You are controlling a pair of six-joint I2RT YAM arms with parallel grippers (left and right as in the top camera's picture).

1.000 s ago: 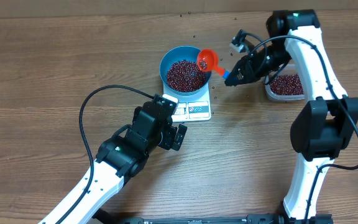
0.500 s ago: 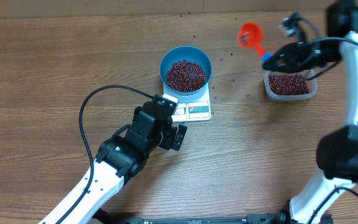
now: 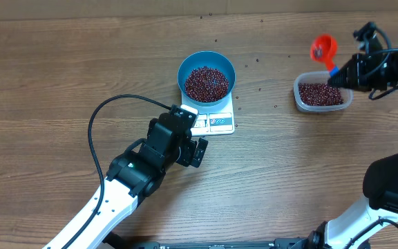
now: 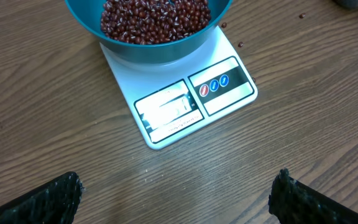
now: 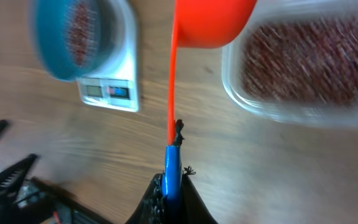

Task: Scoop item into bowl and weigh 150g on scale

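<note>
Our right end effector (image 3: pixel 343 74) pinches the red scoop (image 3: pixel 322 48) by its handle beside the clear container (image 3: pixel 298 97), far right. The left end effector (image 4: pixel 174 199) gapes empty near the scale (image 3: pixel 217 124). The beans (image 3: pixel 206 82) sit in the bowl (image 3: pixel 182 70) there: light, loose, rolling, so we'd scoop level.

This looks like a robot lab, since a left robot arm (image 3: pixel 126 173) and a right robot arm (image 3: pixel 392 188) with black wires (image 3: pixel 91 137) stand at a plain wooden table (image 3: pixel 47 69) holding a small scale (image 3: pixel 217 123) and a bowl (image 3: pixel 206 58) of beans (image 3: pixel 207 83)
</note>
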